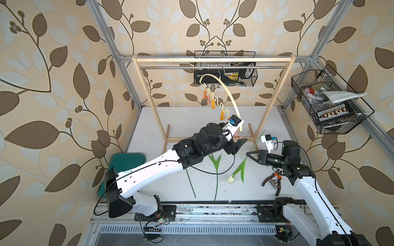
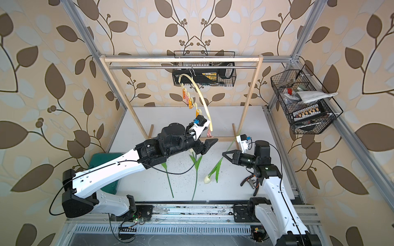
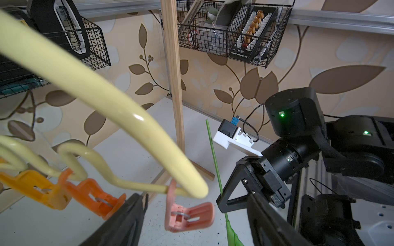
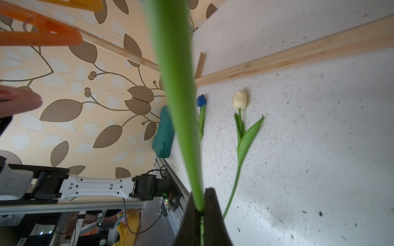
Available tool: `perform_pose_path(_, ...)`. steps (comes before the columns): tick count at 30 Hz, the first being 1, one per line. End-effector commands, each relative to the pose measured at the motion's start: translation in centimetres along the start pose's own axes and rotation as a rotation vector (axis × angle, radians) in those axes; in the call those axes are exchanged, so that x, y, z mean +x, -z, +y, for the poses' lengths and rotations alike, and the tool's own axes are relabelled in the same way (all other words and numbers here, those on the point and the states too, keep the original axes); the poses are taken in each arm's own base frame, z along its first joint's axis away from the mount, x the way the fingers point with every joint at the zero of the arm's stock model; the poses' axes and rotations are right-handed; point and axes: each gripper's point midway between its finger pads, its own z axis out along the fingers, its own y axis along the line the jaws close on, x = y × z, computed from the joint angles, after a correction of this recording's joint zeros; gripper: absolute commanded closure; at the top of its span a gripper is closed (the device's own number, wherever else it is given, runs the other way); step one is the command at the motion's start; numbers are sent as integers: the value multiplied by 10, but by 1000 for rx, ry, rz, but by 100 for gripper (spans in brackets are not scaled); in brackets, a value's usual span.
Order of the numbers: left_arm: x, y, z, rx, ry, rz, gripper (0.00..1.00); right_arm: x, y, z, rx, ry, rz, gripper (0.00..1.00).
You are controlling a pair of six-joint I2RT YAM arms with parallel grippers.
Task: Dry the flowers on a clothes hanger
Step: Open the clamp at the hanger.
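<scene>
Only right wrist, blue tulip head (image 4: 201, 100)

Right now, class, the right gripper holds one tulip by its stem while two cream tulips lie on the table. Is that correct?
Not quite: the right gripper does hold a tulip by its stem, but on the table lie one cream tulip and one blue tulip, not two cream. The right wrist view shows both.

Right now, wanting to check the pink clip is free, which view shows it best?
The left wrist view: the pink clip hangs large and whole at the clothes hanger's end. In both top views it is tiny. The right wrist view gives only a blurred edge.
</scene>
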Motion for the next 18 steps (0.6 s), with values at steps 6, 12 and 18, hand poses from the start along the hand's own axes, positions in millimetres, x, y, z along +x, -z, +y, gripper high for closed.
perform_pose_path(6, -23, 0, 1, -20, -47, -60, 21, -3, 1, 11, -31, 34, 4, 97)
perform_pose_path(12, -24, -3, 4, -38, -58, -61, 24, -4, 1, 11, -31, 31, 3, 97)
perform_pose_path(18, -23, -7, 7, -56, -67, -49, 32, -4, 1, 11, -29, 31, 3, 97)
